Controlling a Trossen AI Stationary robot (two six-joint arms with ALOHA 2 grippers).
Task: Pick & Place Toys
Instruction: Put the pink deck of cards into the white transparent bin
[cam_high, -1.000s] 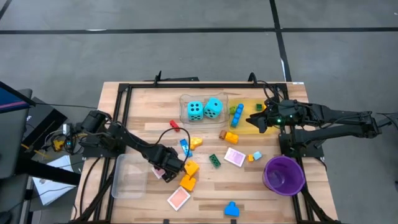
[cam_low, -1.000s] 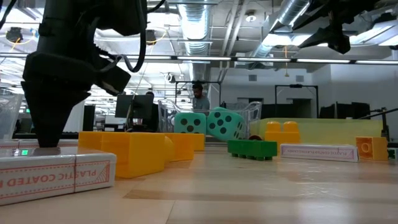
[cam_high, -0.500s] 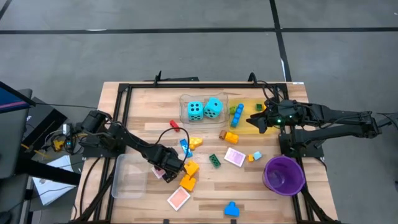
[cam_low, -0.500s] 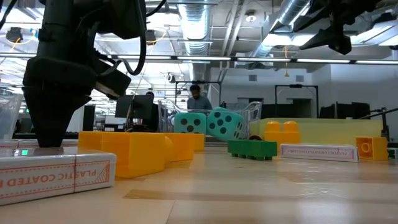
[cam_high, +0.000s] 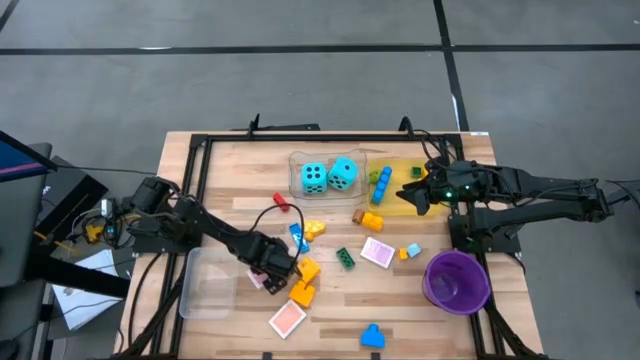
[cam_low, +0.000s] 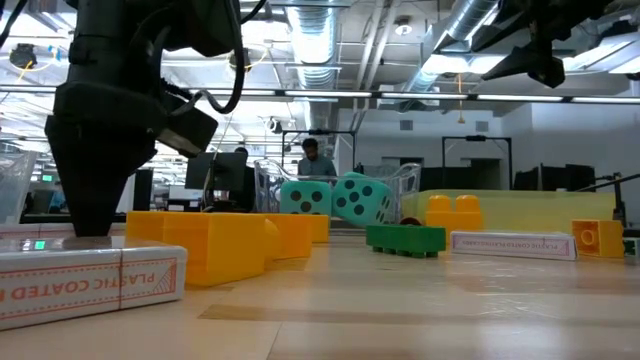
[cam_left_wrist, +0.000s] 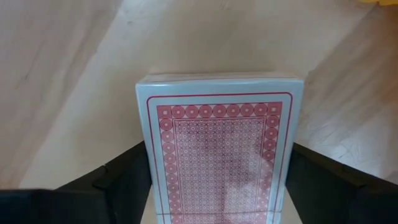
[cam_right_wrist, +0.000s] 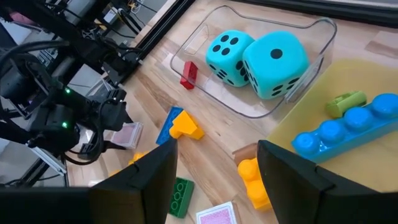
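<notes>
A red-backed card deck in clear wrap (cam_left_wrist: 221, 155) lies flat on the wooden table, also seen in the high view (cam_high: 254, 279) and low view (cam_low: 90, 280). My left gripper (cam_high: 264, 275) points down over it, open, with a finger at each long side (cam_left_wrist: 124, 180). Two turquoise dice (cam_high: 328, 176) sit in a clear tray at the far middle. Orange bricks (cam_high: 304, 282) lie just right of the deck. My right gripper (cam_high: 412, 193) hovers open above the yellow tray (cam_high: 403, 170), holding nothing. My left gripper comes at the card deck from above, its fingers (cam_left_wrist: 323, 180) straddling the deck's two long sides (cam_left_wrist: 144, 186). Whether they touch those sides, I cannot tell. The deck lies flat on the table.
An empty clear tray (cam_high: 205, 285) stands left of the deck, a purple bowl (cam_high: 457, 280) at the near right. Two more pink tiles (cam_high: 287, 319) (cam_high: 377, 251), a green brick (cam_high: 345, 258) and blue bricks (cam_high: 372, 337) lie scattered. A black frame (cam_high: 195, 200) borders the table.
My left gripper has tipped a little over the card deck without leaving its place. The deck has not moved.
</notes>
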